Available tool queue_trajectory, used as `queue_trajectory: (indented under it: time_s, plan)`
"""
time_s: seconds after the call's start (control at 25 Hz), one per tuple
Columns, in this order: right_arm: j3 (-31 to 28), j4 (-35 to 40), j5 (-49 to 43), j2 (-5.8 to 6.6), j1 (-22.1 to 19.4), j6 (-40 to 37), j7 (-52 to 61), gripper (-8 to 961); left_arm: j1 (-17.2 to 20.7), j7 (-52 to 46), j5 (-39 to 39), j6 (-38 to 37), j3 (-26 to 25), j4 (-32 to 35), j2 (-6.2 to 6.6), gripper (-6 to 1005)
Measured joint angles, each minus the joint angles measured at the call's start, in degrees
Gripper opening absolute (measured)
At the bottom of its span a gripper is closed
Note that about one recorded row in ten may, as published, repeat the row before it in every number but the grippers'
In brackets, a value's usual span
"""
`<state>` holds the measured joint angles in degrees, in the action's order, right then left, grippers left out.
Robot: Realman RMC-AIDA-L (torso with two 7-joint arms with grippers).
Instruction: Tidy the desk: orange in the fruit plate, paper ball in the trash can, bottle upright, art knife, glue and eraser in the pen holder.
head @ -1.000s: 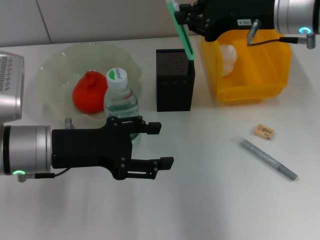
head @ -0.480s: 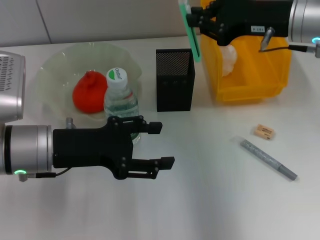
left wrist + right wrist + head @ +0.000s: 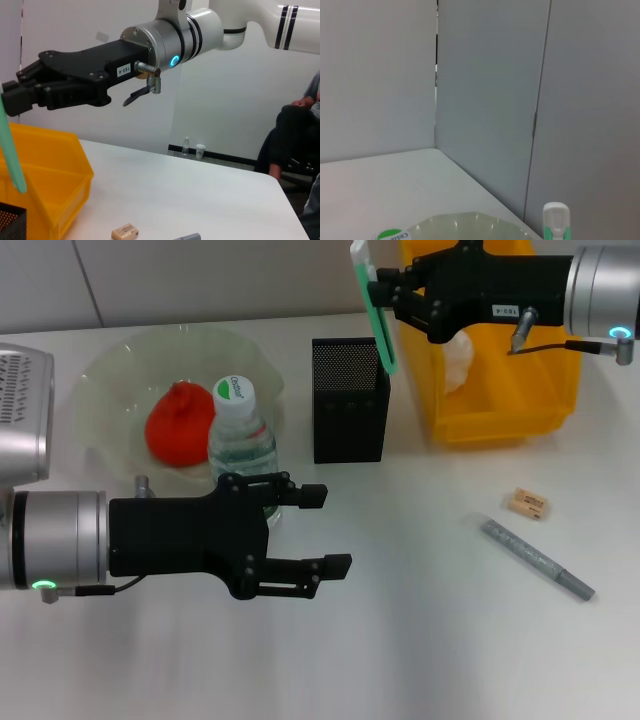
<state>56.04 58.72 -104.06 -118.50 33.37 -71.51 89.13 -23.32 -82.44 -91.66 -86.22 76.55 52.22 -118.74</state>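
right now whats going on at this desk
The right gripper holds a slim green-and-white tool upright over the black mesh pen holder, its lower end at the holder's rim. The left gripper, fingers open, hangs near the front of the desk by the bottle, which stands upright. The orange sits in the fruit plate and the paper ball lies in the yellow trash can. The eraser and a grey pen-like stick lie on the desk.

Black metal mesh on the pen holder [image 3: 349, 400]. Glossy yellow plastic for the trash can [image 3: 500, 390]. Translucent, smooth-looking fruit plate [image 3: 110, 390].
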Motion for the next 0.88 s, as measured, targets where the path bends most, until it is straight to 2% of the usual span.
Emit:
queue_trajectory:
  time_s: [0.72, 0.88]
  plan:
    - [-1.3, -7.1, 3.0, 0.31, 2.1, 1.2, -5.8, 92, -0.1, 0.6, 0.1, -0.2, 0.0, -0.1, 0.0, 800]
    - [-1.9, -9.9, 3.0, 0.78, 3.2, 1.8, -6.7, 100, -0.1, 0.6, 0.2, -0.3, 0.1, -0.1, 0.0, 800]
